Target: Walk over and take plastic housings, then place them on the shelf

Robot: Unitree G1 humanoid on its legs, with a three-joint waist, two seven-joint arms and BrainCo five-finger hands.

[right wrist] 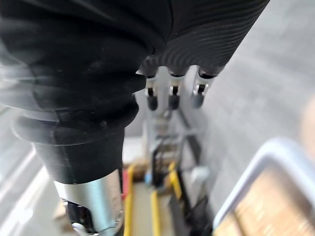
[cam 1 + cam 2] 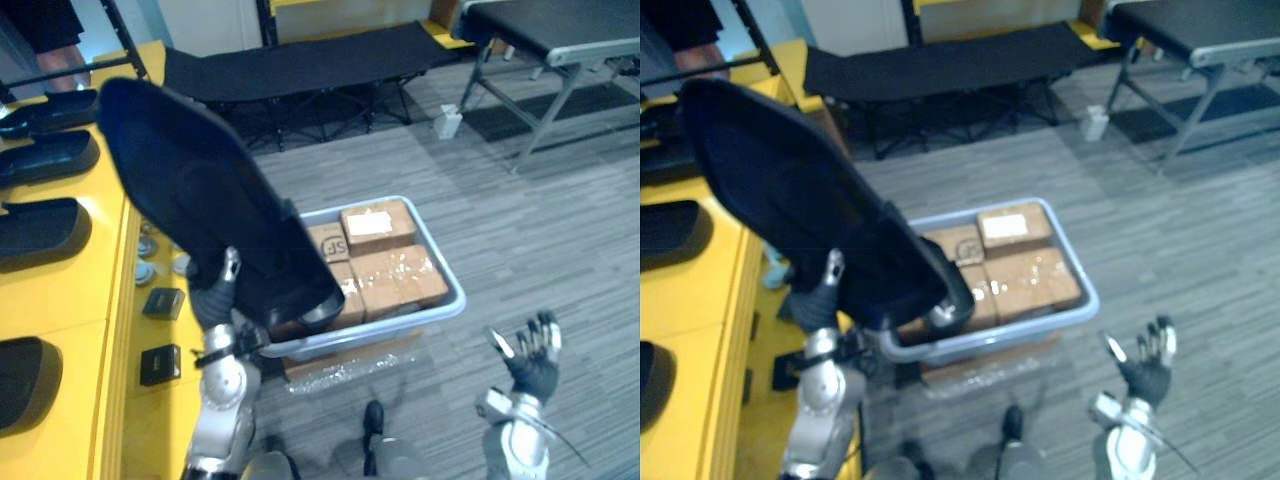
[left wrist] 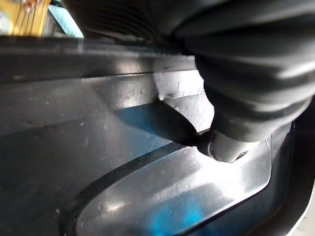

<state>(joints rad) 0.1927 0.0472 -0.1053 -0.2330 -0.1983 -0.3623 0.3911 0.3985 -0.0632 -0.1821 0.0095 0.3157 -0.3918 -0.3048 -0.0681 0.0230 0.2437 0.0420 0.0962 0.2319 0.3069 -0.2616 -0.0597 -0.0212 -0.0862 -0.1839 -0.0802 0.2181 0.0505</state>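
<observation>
Plastic housing [image 2: 200, 200], dark and long, was in the left hand [image 2: 215, 290], which pinched its lower end between thumb and fingers. We saw it lifted above the floor, in front of the grey bin [image 2: 440, 305] with cardboard boxes [image 2: 385, 262]. Its long axis ran from about 5 o'clock at the hand up to 11 o'clock, so the free end leaned over the edge of the yellow shelf [image 2: 60, 300]. The shelf lay at 9 o'clock from the hand, and other housings [image 2: 40, 232] lay flat on it. We judged that the left arm was the nearer one for placing. The right hand [image 2: 530, 360] hung at 4 o'clock, well apart, fingers spread and holding nothing.
</observation>
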